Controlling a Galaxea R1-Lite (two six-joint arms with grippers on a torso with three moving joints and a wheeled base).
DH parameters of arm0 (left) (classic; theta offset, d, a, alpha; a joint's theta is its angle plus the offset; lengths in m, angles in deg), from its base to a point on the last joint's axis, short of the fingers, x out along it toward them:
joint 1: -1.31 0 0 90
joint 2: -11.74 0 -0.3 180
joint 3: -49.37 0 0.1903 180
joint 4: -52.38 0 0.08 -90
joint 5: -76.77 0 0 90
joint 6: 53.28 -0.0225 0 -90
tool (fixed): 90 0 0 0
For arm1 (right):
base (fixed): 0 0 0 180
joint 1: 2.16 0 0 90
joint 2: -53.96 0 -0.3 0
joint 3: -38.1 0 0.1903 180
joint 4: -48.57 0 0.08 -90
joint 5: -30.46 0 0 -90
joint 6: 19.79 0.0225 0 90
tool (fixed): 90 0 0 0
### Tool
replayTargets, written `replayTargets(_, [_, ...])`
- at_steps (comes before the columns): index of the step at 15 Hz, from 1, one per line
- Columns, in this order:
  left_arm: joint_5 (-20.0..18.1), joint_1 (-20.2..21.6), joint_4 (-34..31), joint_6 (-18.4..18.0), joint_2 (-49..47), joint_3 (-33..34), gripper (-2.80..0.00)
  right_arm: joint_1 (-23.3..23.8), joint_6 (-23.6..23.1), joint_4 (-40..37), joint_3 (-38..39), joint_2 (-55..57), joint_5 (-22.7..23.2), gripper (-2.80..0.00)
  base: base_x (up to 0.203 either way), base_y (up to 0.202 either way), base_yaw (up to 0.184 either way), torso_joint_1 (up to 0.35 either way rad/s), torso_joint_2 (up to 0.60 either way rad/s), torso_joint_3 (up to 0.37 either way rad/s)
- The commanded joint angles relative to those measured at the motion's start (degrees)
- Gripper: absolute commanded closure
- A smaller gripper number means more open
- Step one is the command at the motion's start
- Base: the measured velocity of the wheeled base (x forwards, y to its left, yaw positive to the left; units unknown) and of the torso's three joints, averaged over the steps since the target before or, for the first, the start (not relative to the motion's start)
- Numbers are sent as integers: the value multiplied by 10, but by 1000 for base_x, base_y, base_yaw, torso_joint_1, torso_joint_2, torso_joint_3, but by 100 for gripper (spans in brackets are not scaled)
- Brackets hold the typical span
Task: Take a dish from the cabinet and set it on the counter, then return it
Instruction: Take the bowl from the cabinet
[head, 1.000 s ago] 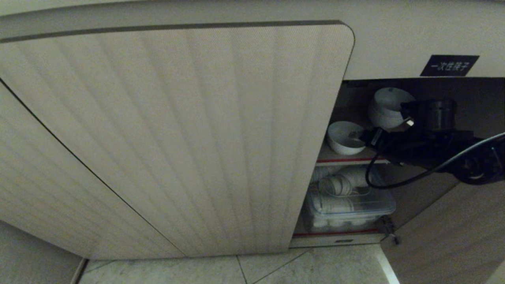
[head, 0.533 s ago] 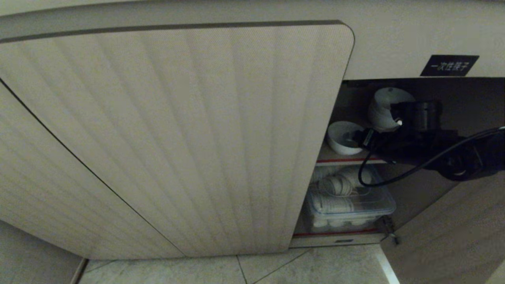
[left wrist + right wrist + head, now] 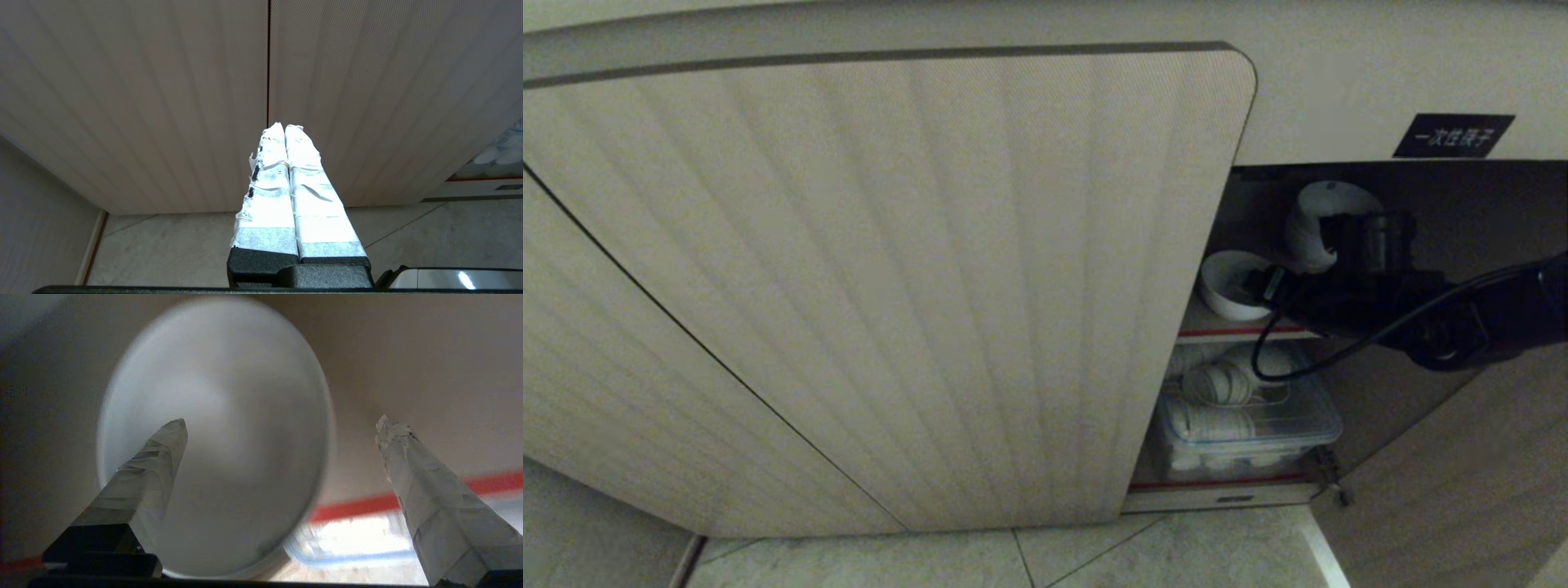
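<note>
Inside the cabinet [image 3: 1339, 98], the right end effector [image 3: 282, 424] stood spread wide, released, just before the dish [image 3: 212, 433].

The left end effector [image 3: 284, 127] stayed clenched, empty.

A kitchen, likely a commercial one: a low beige cabinet [image 3: 890, 286] with ribbed doors stands on a tiled floor [image 3: 1094, 559]. Beside the fingers [image 3: 155, 469], white bowls [image 3: 1233, 286] sit on a red-edged shelf [image 3: 1233, 332]; below them lies a clear plastic box [image 3: 1250, 429] of stacked crockery. A black label [image 3: 1452, 135] marks the storage.
</note>
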Motion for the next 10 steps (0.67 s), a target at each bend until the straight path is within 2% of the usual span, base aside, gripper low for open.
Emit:
replayTargets(1, [0, 0, 0, 0, 0, 0, 0, -2, -2, 5, -7, 9, 0, -280, 0, 0, 0, 0, 0, 0])
replayTargets(10, [0, 0, 0, 0, 0, 0, 0, -4, -5, 7, -22, 19, -1, -280, 0, 0, 0, 0, 0, 0])
